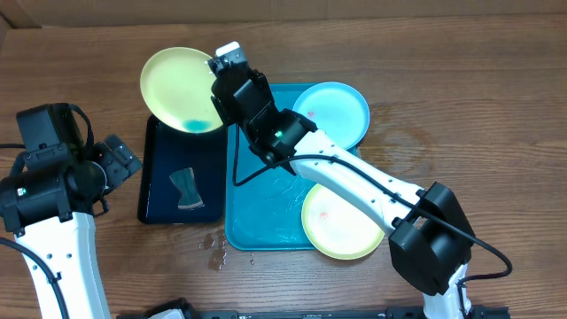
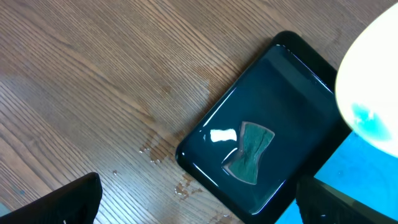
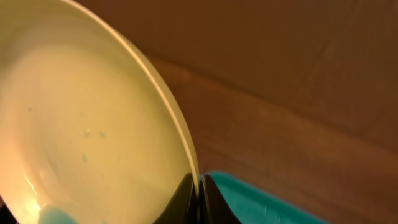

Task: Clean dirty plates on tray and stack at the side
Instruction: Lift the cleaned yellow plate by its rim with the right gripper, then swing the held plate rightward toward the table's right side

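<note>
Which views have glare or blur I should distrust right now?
Left wrist: white glare patch on the black tray, and the held plate is blown out to near white. Right wrist: dim, warm-tinted, plate soft at close range. Overhead: even and sharp, only wet sheen on the turquoise tray.

Pale yellow plate, second yellow plate, light blue plate, turquoise tray, black tray

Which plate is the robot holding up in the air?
The yellow-green plate at the far left, pinched at its rim by the right gripper above the black tray. The light blue plate and the other yellow-green plate rest on the turquoise tray.
</note>
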`<action>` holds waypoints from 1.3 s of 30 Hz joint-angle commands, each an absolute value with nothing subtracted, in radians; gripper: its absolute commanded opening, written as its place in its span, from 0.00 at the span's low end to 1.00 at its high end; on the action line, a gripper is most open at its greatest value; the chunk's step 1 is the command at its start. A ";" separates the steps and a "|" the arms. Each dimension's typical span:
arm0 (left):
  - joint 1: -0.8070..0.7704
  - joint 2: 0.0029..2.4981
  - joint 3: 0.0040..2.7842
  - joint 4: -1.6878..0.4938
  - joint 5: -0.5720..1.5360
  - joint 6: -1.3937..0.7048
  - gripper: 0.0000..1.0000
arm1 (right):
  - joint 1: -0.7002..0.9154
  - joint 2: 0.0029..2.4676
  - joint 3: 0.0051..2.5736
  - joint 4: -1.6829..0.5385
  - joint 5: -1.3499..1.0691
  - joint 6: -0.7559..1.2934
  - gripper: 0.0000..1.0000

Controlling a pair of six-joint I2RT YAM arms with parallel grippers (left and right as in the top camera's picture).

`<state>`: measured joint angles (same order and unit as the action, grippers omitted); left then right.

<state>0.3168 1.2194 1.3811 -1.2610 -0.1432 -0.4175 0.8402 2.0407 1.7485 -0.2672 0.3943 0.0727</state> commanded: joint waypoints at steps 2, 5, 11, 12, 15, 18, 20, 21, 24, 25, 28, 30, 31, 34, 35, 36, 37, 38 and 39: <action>0.320 1.222 1.404 -1.259 -0.152 -0.434 1.00 | 0.881 2.043 1.781 -0.140 0.454 -0.175 0.04; 0.320 1.222 1.404 -1.259 -0.152 -0.434 1.00 | 0.901 2.043 1.781 -0.051 0.457 -0.310 0.04; 0.320 1.222 1.404 -1.259 -0.152 -0.434 1.00 | 0.952 2.043 1.781 0.136 0.540 -0.529 0.04; 0.320 1.222 1.404 -1.259 -0.152 -0.434 1.00 | 0.961 2.043 1.781 0.175 0.561 -0.557 0.04; 0.320 1.222 1.404 -1.259 -0.152 -0.434 1.00 | 0.984 2.043 1.781 0.296 0.611 -0.615 0.04; 0.320 1.222 1.404 -1.259 -0.152 -0.434 1.00 | 1.002 2.043 1.781 0.390 0.620 -0.670 0.04; 0.320 1.222 1.404 -1.259 -0.152 -0.434 1.00 | 1.012 2.043 1.781 0.432 0.620 -0.710 0.04; 0.320 1.222 1.404 -1.259 -0.152 -0.434 1.00 | 1.017 2.043 1.781 0.448 0.620 -0.725 0.04; 0.320 1.222 1.404 -1.259 -0.152 -0.434 1.00 | 1.027 2.043 1.781 0.472 0.620 -0.742 0.04; 0.320 1.222 1.403 -1.259 -0.152 -0.434 1.00 | 1.028 2.043 1.781 0.479 0.620 -0.742 0.04; 0.320 1.222 1.404 -1.259 -0.152 -0.434 1.00 | 1.028 2.043 1.781 0.485 0.620 -0.742 0.04; 0.320 1.222 1.404 -1.259 -0.152 -0.434 1.00 | 1.028 2.043 1.781 0.485 0.620 -0.742 0.04; 0.320 1.222 1.403 -1.259 -0.152 -0.434 1.00 | 1.028 2.043 1.781 0.485 0.620 -0.742 0.04; 0.320 1.222 1.404 -1.259 -0.152 -0.434 1.00 | 1.028 2.043 1.781 0.485 0.620 -0.742 0.04; 0.320 1.222 1.404 -1.259 -0.152 -0.434 1.00 | 1.028 2.043 1.781 0.486 0.620 -0.742 0.04; 0.320 1.222 1.404 -1.259 -0.152 -0.434 1.00 | 1.028 2.043 1.781 0.486 0.620 -0.742 0.04; 0.320 1.222 1.404 -1.259 -0.152 -0.434 1.00 | 1.028 2.043 1.781 0.486 0.620 -0.742 0.04; 0.320 1.222 1.404 -1.259 -0.152 -0.434 1.00 | 1.028 2.043 1.781 0.486 0.620 -0.742 0.04; 0.320 1.222 1.404 -1.259 -0.152 -0.434 1.00 | 1.028 2.043 1.781 0.486 0.620 -0.742 0.04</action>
